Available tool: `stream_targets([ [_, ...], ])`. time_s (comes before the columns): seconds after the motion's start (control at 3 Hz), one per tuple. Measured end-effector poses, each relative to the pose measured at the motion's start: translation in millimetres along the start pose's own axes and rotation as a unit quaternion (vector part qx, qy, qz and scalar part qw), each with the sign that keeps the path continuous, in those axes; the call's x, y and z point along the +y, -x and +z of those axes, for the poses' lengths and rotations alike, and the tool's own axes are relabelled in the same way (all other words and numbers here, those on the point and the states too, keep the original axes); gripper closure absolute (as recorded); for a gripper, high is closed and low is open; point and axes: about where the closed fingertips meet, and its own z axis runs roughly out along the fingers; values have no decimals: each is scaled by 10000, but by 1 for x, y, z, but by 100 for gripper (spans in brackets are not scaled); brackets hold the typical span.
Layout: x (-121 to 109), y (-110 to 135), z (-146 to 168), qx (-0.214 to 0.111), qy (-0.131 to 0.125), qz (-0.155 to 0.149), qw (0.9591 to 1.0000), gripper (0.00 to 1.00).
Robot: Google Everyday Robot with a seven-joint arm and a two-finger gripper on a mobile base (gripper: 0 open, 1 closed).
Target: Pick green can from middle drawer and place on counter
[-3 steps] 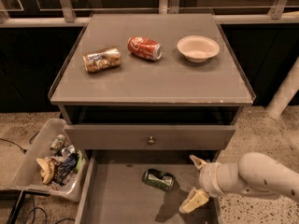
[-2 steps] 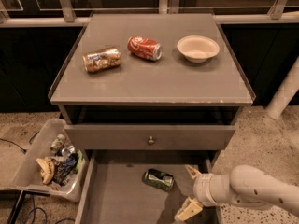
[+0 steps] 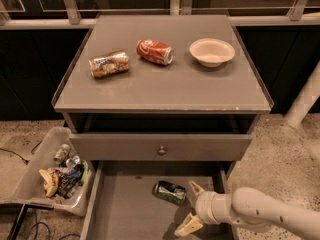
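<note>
The green can lies on its side on the floor of the open middle drawer, near its back right. My gripper comes in from the lower right on a white arm and is open inside the drawer. One pale fingertip is just right of the can, the other is lower, near the drawer's front. It holds nothing. The grey counter above carries other items.
On the counter lie a gold-brown can and a red cola can, with a white bowl at the right. A drawer front with a round knob sits above the open drawer. A clear bin of trash stands on the floor at left.
My gripper has moved left and a little down inside the drawer, closer to the green can. The can has not moved.
</note>
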Motion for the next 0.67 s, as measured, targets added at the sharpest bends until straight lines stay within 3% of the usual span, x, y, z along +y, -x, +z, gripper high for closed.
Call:
stream_targets([
  [0.67,-11,14,27,-141,7,-164,9998,0],
])
